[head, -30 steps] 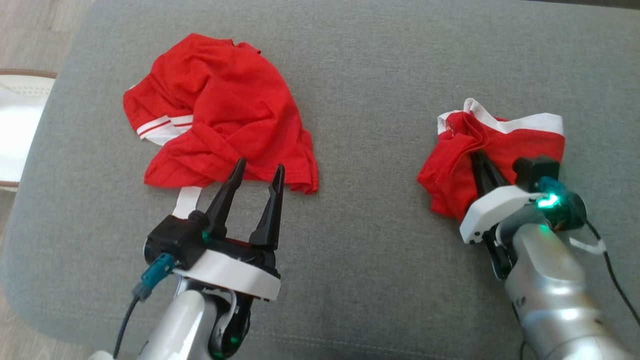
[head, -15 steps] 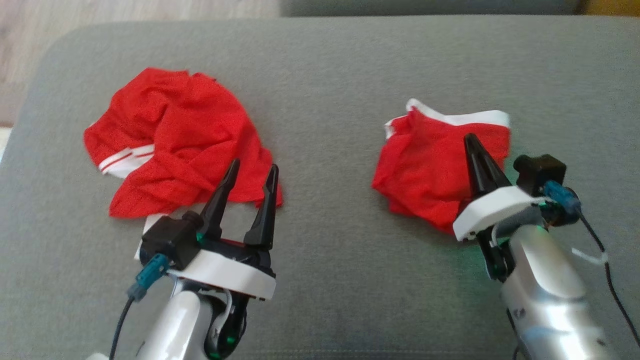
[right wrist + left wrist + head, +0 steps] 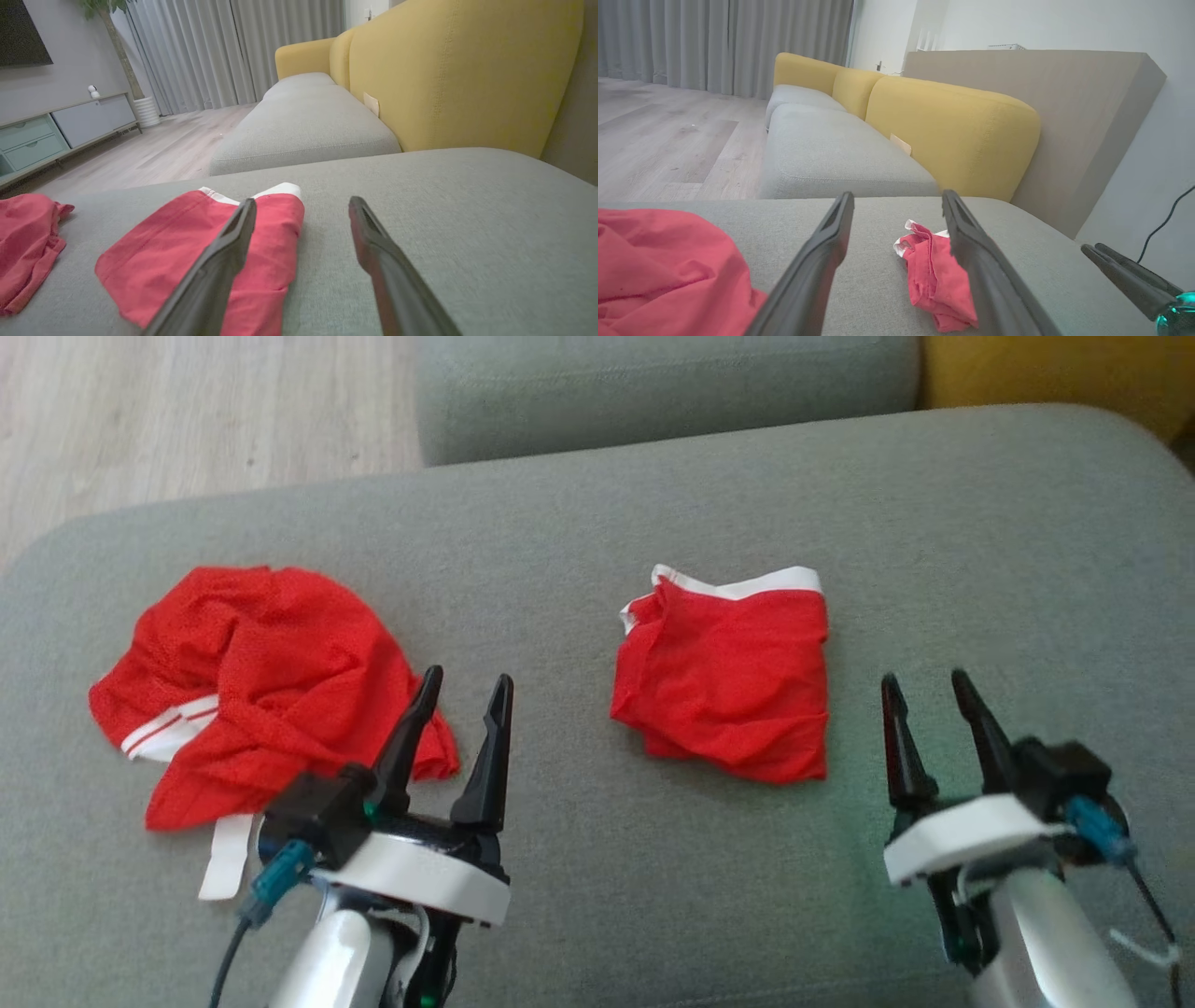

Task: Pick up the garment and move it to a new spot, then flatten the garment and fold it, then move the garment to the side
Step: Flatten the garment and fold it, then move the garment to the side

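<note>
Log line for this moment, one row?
folded garment flat on sofa cushion | crumpled garment at left | left gripper open, empty | right gripper open, empty

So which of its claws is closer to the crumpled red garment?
Left. The left gripper sits open at the right edge of the crumpled red garment. The right gripper is far off to the right, beyond the folded red garment.

Soft, even daylight fills my head view, slightly hazy, leaving only a faint shadow under the folded red fabric garment (image 3: 724,695) on the grey upholstered sofa cushion (image 3: 597,523). My wrist views stretch shapes near their edges, and my right pincer (image 3: 302,200) has dark fingers (image 3: 210,275) blurred close to the lens.
</note>
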You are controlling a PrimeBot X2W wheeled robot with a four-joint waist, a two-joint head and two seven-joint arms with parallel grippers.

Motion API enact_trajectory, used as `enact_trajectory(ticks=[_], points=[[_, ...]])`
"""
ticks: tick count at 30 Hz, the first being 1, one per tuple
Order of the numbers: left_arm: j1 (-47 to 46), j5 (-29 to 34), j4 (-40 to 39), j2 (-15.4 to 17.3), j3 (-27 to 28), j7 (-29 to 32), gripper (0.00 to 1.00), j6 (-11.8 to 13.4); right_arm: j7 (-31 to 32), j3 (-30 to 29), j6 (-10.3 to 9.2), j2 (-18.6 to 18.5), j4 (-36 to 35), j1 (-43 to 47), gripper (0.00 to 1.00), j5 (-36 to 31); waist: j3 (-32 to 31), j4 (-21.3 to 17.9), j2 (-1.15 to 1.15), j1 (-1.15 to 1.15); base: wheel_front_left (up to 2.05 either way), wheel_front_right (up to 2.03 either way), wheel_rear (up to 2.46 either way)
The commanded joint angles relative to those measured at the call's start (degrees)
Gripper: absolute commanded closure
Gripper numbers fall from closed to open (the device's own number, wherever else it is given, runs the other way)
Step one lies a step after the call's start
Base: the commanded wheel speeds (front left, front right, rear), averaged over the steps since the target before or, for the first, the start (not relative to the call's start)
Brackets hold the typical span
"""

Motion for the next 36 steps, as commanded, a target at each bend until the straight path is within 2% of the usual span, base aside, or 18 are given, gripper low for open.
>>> enact_trajectory(ticks=[1,10,22,27,32,36], points=[[-1.2,0.8,-2.0,0.1,1.7,-0.4,0.0,0.2,-0.4,0.7,-0.05,0.3,-3.2,0.3,0.0,-0.1,-1.2,-1.0,0.0,0.0,0.0,0.0,0.0],[1.0,2.4,-1.3,0.1,1.7,-0.4,0.0,-0.1,-0.4,0.3,-0.05,0.3,-7.0,5.4,0.0,1.5,-2.1,-2.1,0.0,0.0,0.0,0.0,0.0],[0.6,2.5,-1.4,0.1,1.6,-0.4,0.0,-0.3,1.4,-0.3,-0.05,0.3,-6.6,4.8,0.0,0.5,-0.8,-2.0,0.0,0.0,0.0,0.0,0.0],[-0.4,2.7,-1.3,0.1,1.1,-0.4,0.0,-0.6,4.7,-0.5,-0.05,0.3,-4.2,1.7,0.0,-1.0,1.4,-0.5,0.0,0.0,0.0,0.0,0.0],[-1.3,3.0,-0.8,0.1,0.5,-0.4,0.0,-0.9,8.2,0.6,-0.05,0.3,0.2,-2.7,0.0,1.3,3.6,1.4,0.0,0.0,0.0,0.0,0.0],[-2.4,3.1,-0.3,0.1,0.0,-0.4,0.0,-1.2,11.0,0.3,-0.05,0.3,6.5,-7.3,0.0,4.7,5.4,3.6,0.0,0.0,0.0,0.0,0.0]])
